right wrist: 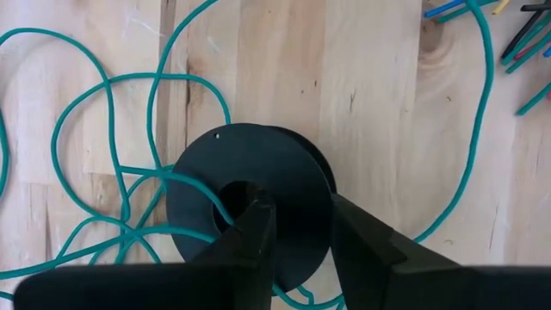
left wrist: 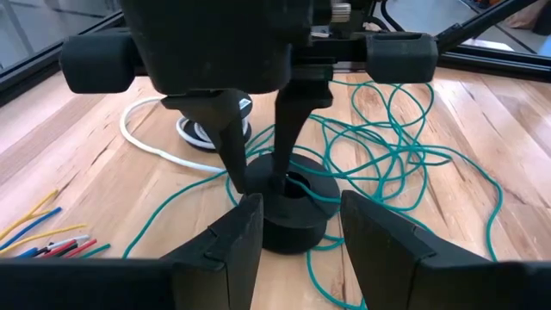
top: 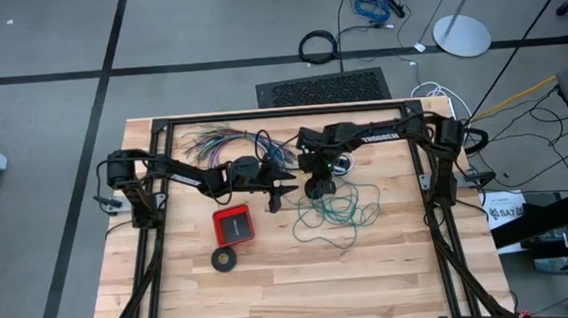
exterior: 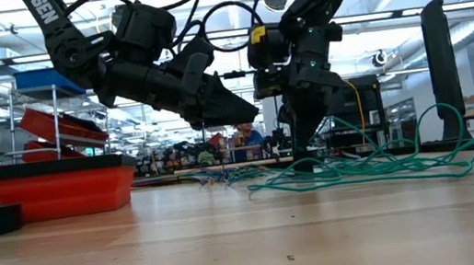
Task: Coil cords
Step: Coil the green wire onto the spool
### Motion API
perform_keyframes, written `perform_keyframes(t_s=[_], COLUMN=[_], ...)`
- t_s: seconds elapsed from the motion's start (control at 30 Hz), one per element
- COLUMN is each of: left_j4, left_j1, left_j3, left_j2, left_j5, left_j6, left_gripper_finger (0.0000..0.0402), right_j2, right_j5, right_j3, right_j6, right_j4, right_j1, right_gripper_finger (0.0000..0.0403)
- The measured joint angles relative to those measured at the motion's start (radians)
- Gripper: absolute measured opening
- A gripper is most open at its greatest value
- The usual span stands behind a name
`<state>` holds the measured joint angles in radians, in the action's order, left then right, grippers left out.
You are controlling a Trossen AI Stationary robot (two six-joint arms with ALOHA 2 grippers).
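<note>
**We pin the spool so the teal wire can be wound onto it**

Our right gripper [right wrist: 297,237] stands straight down over the round black plastic spool [right wrist: 250,202], one finger in its centre hole and one outside the hub, seemingly pinching it, we judge to steady it on the pale wooden table [top: 393,282]. Our left gripper [left wrist: 297,237] hovers just beside it, fingers spread and empty, facing the spool. The long thin teal-green wire [top: 338,215] sprawls loose around and beside the spool; the thin white cord [left wrist: 151,146] lies just behind. We count at least two spools, one teal wire, one white cord, two grippers.
</note>
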<state>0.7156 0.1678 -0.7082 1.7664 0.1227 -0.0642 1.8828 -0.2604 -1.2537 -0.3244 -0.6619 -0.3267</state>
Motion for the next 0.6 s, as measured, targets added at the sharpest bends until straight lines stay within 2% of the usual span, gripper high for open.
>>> perform_keyframes(t_s=[0.23,0.6], left_j4=[0.000,0.000], left_j1=[0.000,0.000], left_j3=[0.000,0.000], left_j2=[0.000,0.000], left_j5=[-0.004,-0.004], left_j6=[-0.006,-0.001], left_gripper_finger=[0.0164,0.0164], right_j2=[0.000,0.002], right_j5=[0.000,-0.005], right_j3=[0.000,0.002], right_j6=[0.007,0.016], right_j4=[-0.008,-0.016], right_j1=[0.010,0.016], right_gripper_finger=[0.0088,0.0125])
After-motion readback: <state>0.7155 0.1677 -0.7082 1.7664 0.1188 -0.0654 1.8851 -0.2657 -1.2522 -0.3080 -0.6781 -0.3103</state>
